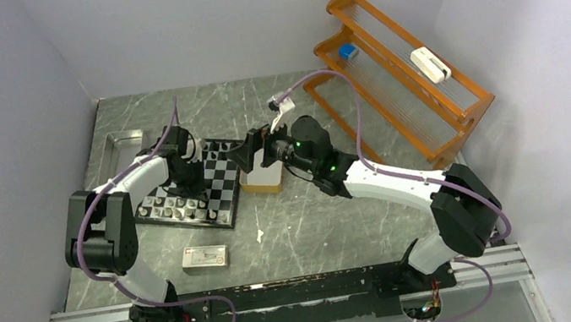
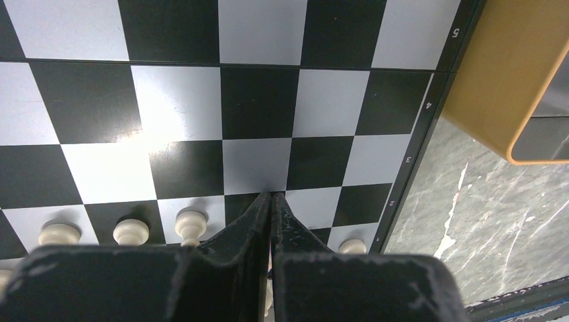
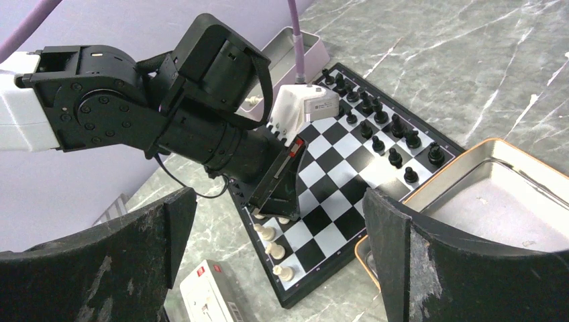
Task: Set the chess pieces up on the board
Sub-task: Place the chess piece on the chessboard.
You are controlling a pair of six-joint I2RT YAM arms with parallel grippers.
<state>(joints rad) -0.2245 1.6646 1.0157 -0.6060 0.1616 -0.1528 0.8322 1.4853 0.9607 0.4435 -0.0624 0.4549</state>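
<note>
1 board [image 1: 221, 183] lies on the table, 1 tan tin [image 3: 496, 201] just beside its right edge. Black chess pieces [image 3: 396, 125] stand in 2 rows at one end (too small to count surely), and several pale pieces [image 2: 131, 231] show at the other. Left tool [image 2: 270, 198] sits low over the pale row w/ jaws pressed together; right tool [image 3: 278, 201] is spread wide near the tin, holding nothing.
</note>
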